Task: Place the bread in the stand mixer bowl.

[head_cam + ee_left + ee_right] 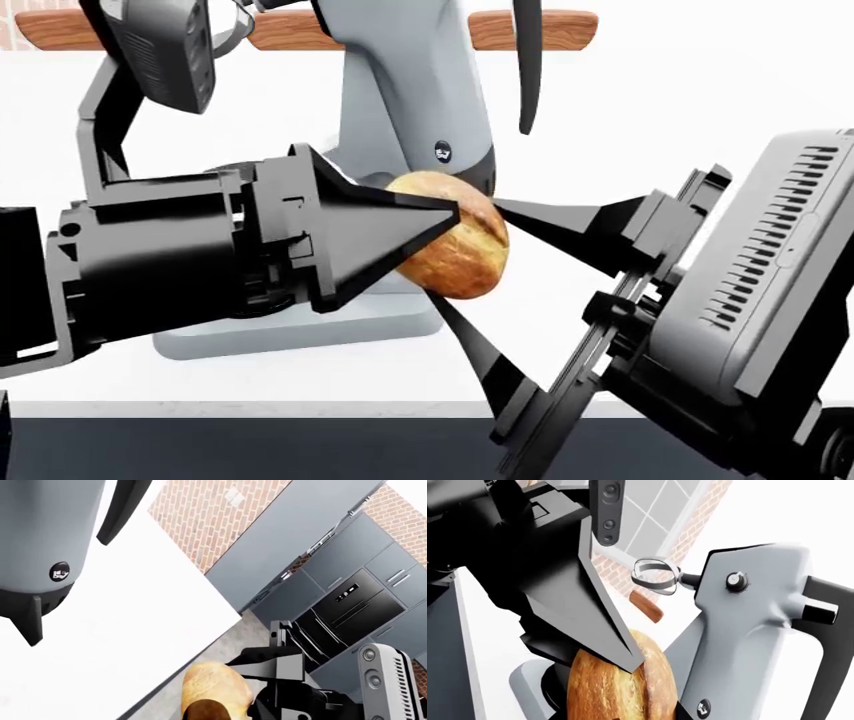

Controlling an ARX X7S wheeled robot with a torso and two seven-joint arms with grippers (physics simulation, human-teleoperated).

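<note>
Gripping the bread [457,248] at frame centre, the left gripper [447,215] stood closed on it; right gripper [487,275] spread wide, one finger [561,222] touching the loaf, before the stand mixer [400,90].

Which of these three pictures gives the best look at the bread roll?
The head view: the bread shows nearly whole, pinched between both arms' black fingers in front of the mixer. The right wrist view shows its crust close up but partly covered; the left wrist view catches only part of it at the frame's edge.

Stand mixer [400,110] directly behind bread [454,250]
</note>
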